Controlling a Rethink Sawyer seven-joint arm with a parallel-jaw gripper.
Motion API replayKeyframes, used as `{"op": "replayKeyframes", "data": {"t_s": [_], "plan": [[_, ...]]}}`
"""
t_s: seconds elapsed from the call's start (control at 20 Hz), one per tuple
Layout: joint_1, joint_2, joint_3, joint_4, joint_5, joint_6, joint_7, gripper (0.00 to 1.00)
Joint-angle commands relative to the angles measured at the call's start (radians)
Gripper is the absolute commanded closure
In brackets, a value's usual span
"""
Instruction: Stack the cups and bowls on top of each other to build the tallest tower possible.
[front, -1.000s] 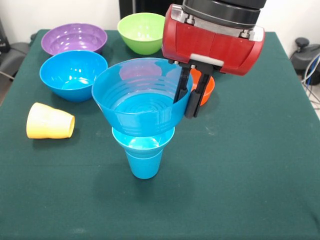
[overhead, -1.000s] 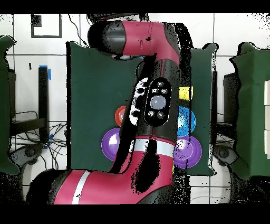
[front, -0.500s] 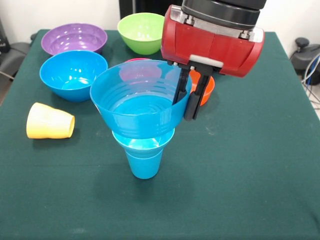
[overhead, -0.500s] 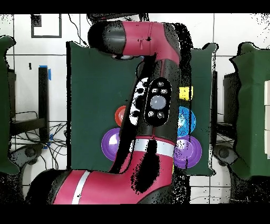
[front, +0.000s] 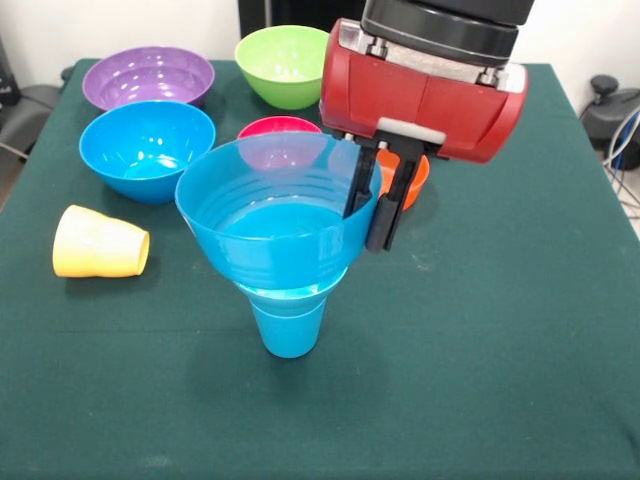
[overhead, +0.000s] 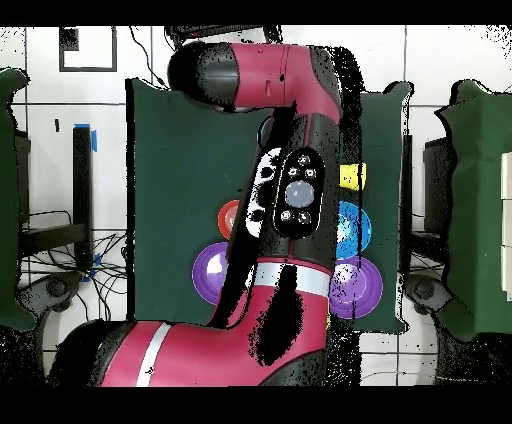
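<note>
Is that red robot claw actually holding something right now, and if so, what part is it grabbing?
Yes. The gripper pinches the large blue bowl by its rim, on the side nearest the arm, one finger inside and one outside, above the blue cup.

Table cloth (front: 500, 330): dark green (covers the whole top);
Floor (overhead: 60, 150): pale tiles;
Cables (overhead: 75, 265): tangled beside table

A sky-blue cup (front: 288, 325) at centre stands below a gripper-held glossy blue bowl (front: 270, 225) with faint concentric rings. At left lie a pale yellow cup (front: 99, 243) and another blue bowl (front: 147, 150). Along the top sit a purple bowl (front: 147, 77), a lime green bowl (front: 281, 64), a pink-red bowl (front: 278, 128) and an orange bowl (front: 414, 180). The tablecloth (front: 480, 340) is dark green; the arm (front: 425, 85) is red and black.
</note>
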Motion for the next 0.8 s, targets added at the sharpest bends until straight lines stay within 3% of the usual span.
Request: {"op": "replayKeyframes", "data": {"t_s": [0.05, 0.8], "plan": [[0.006, 0.026, 0.071, 0.153, -0.069, -0.05, -0.042, 1.0], [-0.001, 0.005, 0.068, 0.19, -0.061, 0.005, -0.055, 1.0]]}}
